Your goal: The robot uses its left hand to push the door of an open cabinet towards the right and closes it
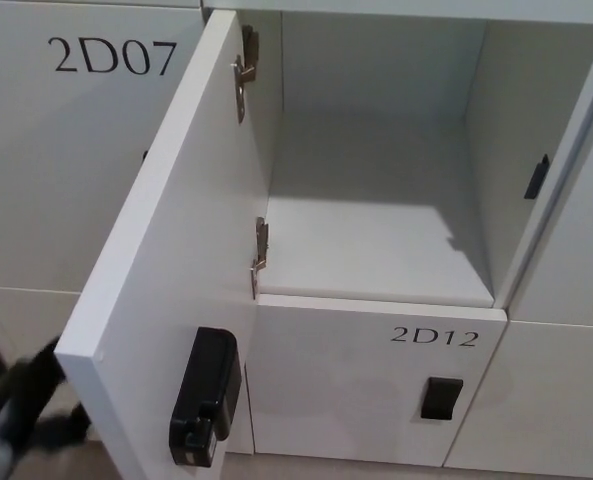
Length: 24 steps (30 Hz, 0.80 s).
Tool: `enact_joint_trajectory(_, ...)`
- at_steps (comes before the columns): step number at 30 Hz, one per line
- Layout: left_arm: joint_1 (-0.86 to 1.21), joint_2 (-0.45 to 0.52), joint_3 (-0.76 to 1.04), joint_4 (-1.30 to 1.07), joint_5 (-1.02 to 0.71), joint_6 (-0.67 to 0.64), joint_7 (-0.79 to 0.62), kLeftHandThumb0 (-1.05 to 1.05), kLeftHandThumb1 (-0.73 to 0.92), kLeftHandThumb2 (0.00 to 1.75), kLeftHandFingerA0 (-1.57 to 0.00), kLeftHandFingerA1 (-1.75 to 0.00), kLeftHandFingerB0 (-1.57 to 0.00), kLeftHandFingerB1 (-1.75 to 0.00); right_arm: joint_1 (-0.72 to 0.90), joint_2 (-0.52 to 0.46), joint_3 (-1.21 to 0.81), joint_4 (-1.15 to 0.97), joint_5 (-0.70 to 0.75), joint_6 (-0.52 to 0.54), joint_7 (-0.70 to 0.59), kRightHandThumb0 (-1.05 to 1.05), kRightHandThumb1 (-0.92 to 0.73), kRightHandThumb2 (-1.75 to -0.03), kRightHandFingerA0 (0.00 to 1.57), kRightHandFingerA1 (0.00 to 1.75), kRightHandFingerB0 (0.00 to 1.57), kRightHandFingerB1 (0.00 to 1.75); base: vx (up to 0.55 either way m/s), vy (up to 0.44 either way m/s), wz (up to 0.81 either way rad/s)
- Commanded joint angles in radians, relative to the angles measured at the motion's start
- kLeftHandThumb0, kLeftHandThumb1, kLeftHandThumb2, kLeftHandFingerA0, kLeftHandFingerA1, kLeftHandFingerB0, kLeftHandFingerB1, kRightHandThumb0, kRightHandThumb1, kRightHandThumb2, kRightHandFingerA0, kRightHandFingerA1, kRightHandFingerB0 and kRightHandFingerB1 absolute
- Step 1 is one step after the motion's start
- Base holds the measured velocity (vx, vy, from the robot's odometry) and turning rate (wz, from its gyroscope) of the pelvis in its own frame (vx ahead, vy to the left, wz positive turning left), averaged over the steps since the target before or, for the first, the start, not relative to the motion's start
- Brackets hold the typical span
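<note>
Door: white flat-panel cabinet door (166, 270) stands wide open, hinged on its right edge by two metal hinges (242, 75), its free edge swung out toward me at lower left.
Lock: a black plastic latch box (204, 398) sits on the door's inner face near its lower free corner.
Cabinet: the open white compartment (376, 230) is lit inside, with a small black catch (537, 178) on its right wall.
Neighbours: a closed white door labelled 2D07 (111, 57) lies behind the open door at upper left; a closed white door labelled 2D12 (434, 337) sits just below the opening, with a black recessed handle (441, 398).
My left hand: my black left hand (16, 410) shows blurred at the lower left corner, just left of the door's free edge. I cannot tell whether it is released or clenched, or whether it touches the door.
My right hand: out of sight.
</note>
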Motion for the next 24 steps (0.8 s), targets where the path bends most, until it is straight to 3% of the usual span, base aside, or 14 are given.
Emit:
enact_joint_trajectory(1,-0.135,-0.038,-0.124,-0.234,0.156,0.148,-0.061,-0.66,0.89,0.67,-0.29,-0.35,-0.24,-0.31,-0.004,-0.018,-0.003,0.006,-0.004,-0.002,-0.016,-0.58,-0.89,-0.67,0.39,0.39,0.29,0.33,0.00,0.000,0.00)
enact_joint_trajectory(9,-0.304,-0.184,-0.314,-0.417,0.290,0.308,-0.143,-0.69,0.87,0.66,-0.30,-0.35,-0.26,-0.30,-0.007,-0.027,-0.001,0.010,-0.006,0.008,-0.010,-0.58,-0.90,-0.67,0.38,0.38,0.29,0.33,0.00,0.001,0.01)
enact_joint_trajectory(15,-0.497,-0.350,-0.469,-0.388,0.385,0.360,-0.172,-0.70,0.90,0.67,-0.26,-0.32,-0.23,-0.29,-0.018,-0.012,-0.002,0.005,-0.004,0.011,-0.026,-0.56,-0.90,-0.67,0.39,0.39,0.29,0.33,0.01,0.001,0.04)
enact_joint_trajectory(17,-0.672,-0.528,-0.517,-0.338,0.374,0.400,-0.211,-0.72,0.92,0.69,-0.25,-0.32,-0.21,-0.28,-0.029,0.004,-0.008,0.001,0.005,0.015,-0.028,-0.56,-0.89,-0.66,0.38,0.39,0.28,0.33,0.00,0.000,0.00)
enact_joint_trajectory(24,-0.703,-0.665,-0.580,-0.406,0.362,0.407,-0.214,-0.80,0.92,0.74,-0.21,-0.35,-0.16,-0.28,-0.056,-0.005,0.005,-0.003,-0.007,0.026,-0.010,-0.57,-0.91,-0.67,0.34,0.37,0.26,0.32,0.00,0.000,0.00)
